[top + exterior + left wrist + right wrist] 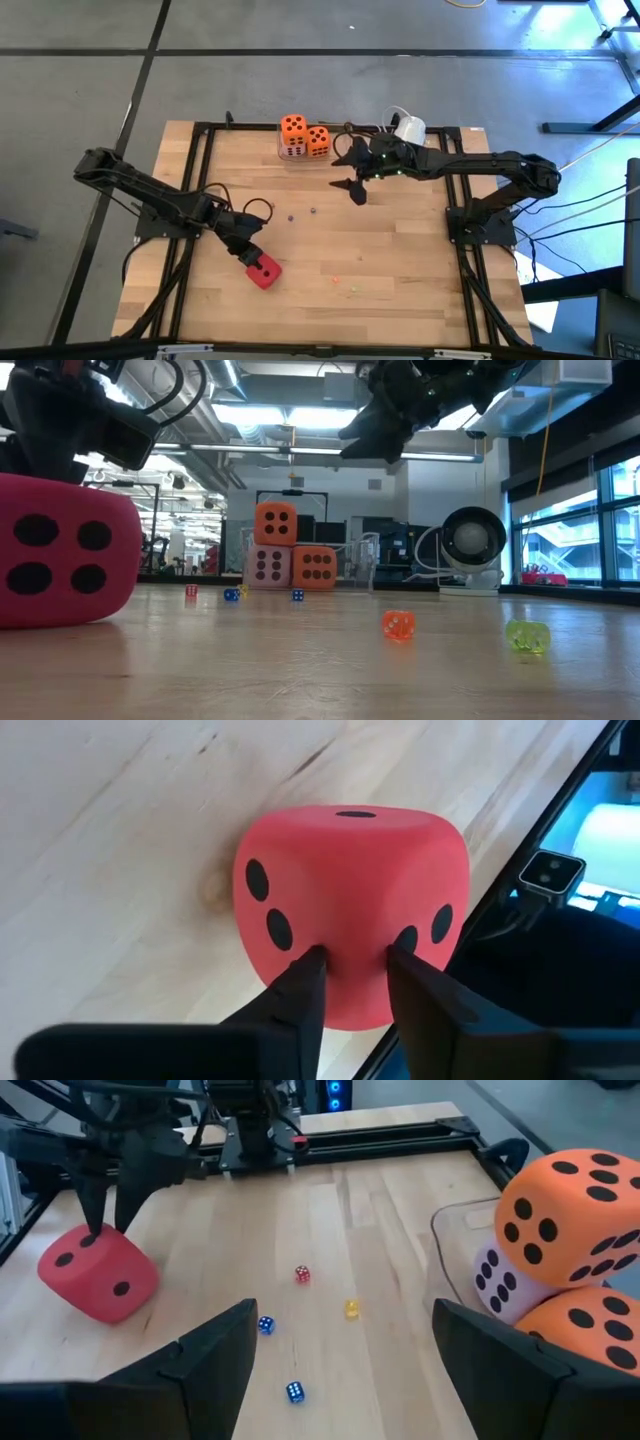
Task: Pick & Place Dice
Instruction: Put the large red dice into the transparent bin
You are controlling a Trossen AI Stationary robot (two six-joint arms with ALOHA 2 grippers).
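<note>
The red die sits near the table's near-left part, and my left gripper is shut on it from above. In the right wrist view this die looks tilted under the left gripper. At the far edge, one orange die sits on top of the pale pink die, and the second orange die stands beside them. My right gripper hovers open above the table, just right of that stack, touching nothing. My left gripper pinches the red die between its two fingers at a rounded edge where two pipped faces meet. The fingers come from above, slanting down. The die is tilted, and its lower part appears to rest on the table.
The stacked dice sit in a clear tray at the far edge. Several tiny coloured dice lie scattered mid-table, such as red, yellow and blue. A white round device stands behind the right gripper. Black frame rails border the tabletop.
</note>
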